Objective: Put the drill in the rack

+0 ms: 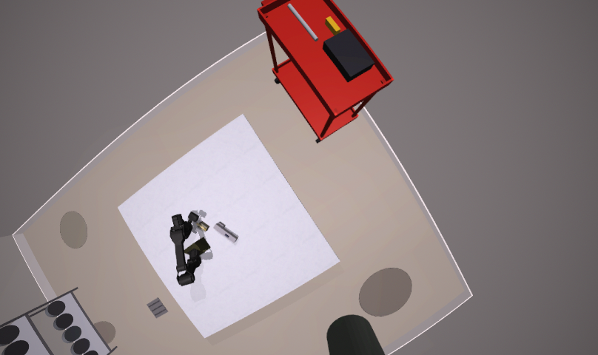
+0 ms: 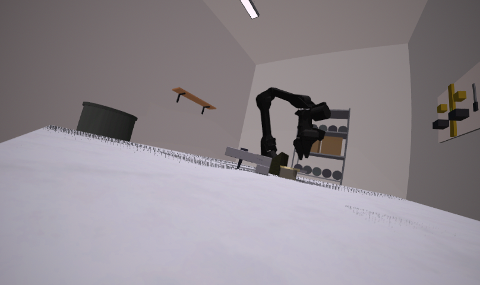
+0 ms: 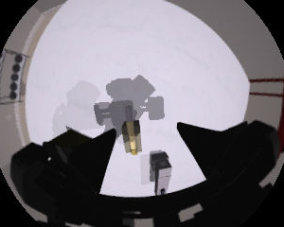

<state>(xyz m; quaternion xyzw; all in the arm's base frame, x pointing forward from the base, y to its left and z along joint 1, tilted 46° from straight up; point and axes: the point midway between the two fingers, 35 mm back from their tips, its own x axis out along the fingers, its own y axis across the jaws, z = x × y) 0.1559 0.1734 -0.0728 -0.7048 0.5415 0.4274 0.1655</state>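
My gripper is open and empty, raised above the small tan rack. The drill appears to lie along the rack, with its grey end sticking out and a gold part over the block; its exact seating is hard to tell. Beside the rack is a long grey holder, raised at one end in the exterior view. The black key passes through the holder and shows below and above it. No drill is visible in the holder.
A dark olive block stands near the arm's base, beside the rack. All these stand on the white table top. A red cart and a dark green bin are beyond the table.
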